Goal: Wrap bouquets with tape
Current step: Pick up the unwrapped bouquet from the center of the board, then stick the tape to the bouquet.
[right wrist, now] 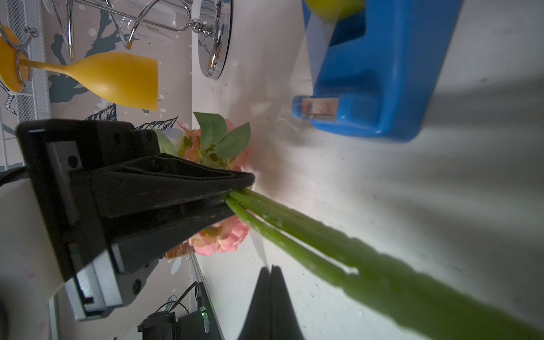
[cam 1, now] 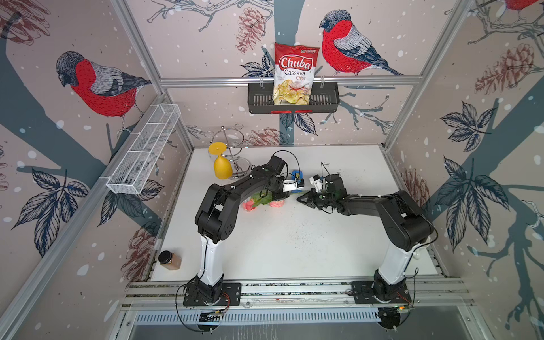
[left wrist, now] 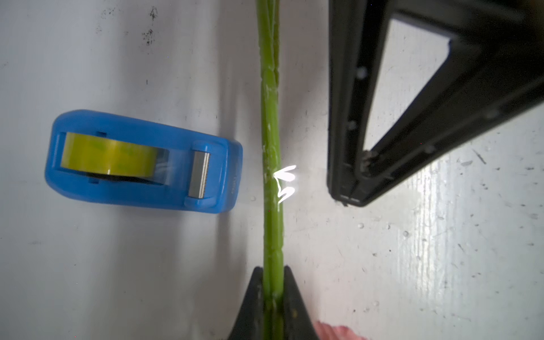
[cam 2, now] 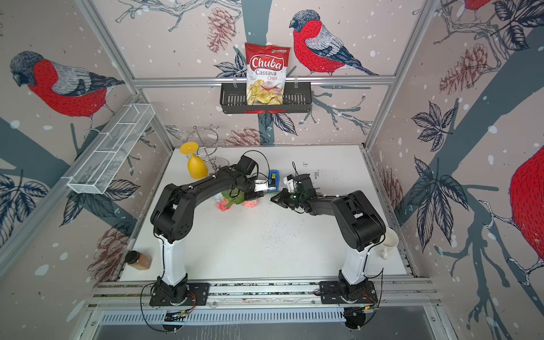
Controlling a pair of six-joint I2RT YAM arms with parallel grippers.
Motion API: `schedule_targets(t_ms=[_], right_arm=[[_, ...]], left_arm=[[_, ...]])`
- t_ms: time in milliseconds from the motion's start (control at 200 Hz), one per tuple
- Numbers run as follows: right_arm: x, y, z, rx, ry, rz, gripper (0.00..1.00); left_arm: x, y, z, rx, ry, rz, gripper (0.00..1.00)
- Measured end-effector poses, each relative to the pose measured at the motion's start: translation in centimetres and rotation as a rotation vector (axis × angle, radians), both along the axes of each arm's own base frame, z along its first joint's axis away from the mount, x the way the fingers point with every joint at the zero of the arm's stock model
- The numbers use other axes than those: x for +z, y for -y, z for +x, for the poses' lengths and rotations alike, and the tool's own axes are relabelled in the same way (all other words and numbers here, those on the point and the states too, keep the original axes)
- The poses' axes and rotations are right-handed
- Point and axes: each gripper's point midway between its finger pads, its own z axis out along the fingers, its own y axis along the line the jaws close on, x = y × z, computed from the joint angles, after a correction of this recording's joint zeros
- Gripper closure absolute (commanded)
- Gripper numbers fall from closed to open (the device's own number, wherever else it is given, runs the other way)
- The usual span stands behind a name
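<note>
Top views. We record the left gripper (cam 1: 290,192) with its jaws clenched on the stems of the bouquet (cam 1: 266,202); the blooms lie on the surface behind the jaws, toward that arm's elbow. The right gripper (cam 2: 272,199) faces it, jaws pressed together, its tip just beside the stems. The tape dispenser (cam 2: 273,179) stands just beyond the left jaws, on their far side. We judge the pairing deliberate: one arm steadies the bunch so the other can work tape at the stems.

Left wrist view. We list the stems (left wrist: 272,164) running straight out from between the clenched jaws, the tape roll (left wrist: 109,154) in its blue housing close beside them, cutter toward the stems. A bright scrap near the stems may be loose tape; we cannot tell. The right jaws sit on the stems' other side, apart from them.

Right wrist view. We note the left jaws gripping the stems near the blooms (right wrist: 220,238), keeping the long bare length free, in our judgement, for wrapping. The right jaws show shut on a thin clear strip of tape that runs to the stems. A yellow goblet (right wrist: 117,79) hangs on a wire rack (right wrist: 147,20) well behind.
</note>
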Motion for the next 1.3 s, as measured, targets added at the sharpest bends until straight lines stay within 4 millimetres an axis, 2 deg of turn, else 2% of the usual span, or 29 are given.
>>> schedule_targets(t_ms=[275,400,515,590,630,776,846,976,1111,1201,1301], right_arm=[[-0.5,0.2,1.0,-0.051,0.04,-0.028,0.91],[-1.2,0.9,1.6,-0.103,0.048,-0.069,0.8],[-1.4,1.2,2.2,-0.137,0.062,-0.093,0.76],[-1.3,1.5,2.3,-0.156,0.072,-0.109,0.64],[-1.1,1.8,2.1,-0.166,0.08,-0.12,0.62],[0.3,3.3,1.3,-0.189,0.141,-0.173,0.58],[1.2,4.4,0.7,-0.209,0.177,-0.208,0.53],[4.2,6.3,-0.7,-0.257,0.308,-0.257,0.44],[7.7,7.5,-2.2,-0.27,0.544,-0.301,0.38],[9.7,7.4,-4.0,-0.22,0.776,-0.338,0.29],[10.5,6.7,-5.7,-0.084,1.05,-0.432,0.3]], left_arm=[[0.5,0.0,-0.4,0.002,0.001,-0.019,1.0],[0.6,0.1,-0.3,0.001,0.005,-0.024,1.0],[0.7,0.1,-0.3,0.001,0.007,-0.026,1.0],[0.8,0.2,-0.4,-0.001,0.007,-0.03,1.0],[0.9,0.2,-0.4,-0.002,0.008,-0.031,1.0],[0.9,0.1,-0.4,-0.001,0.01,-0.03,1.0],[0.9,0.1,-0.3,-0.001,0.013,-0.026,1.0],[0.8,-0.1,-0.2,0.0,0.02,-0.016,1.0],[0.7,-0.3,0.0,-0.002,0.032,0.0,1.0],[0.7,-0.2,0.1,-0.004,0.032,0.001,1.0],[0.7,-0.2,0.2,-0.004,0.033,0.0,1.0]])
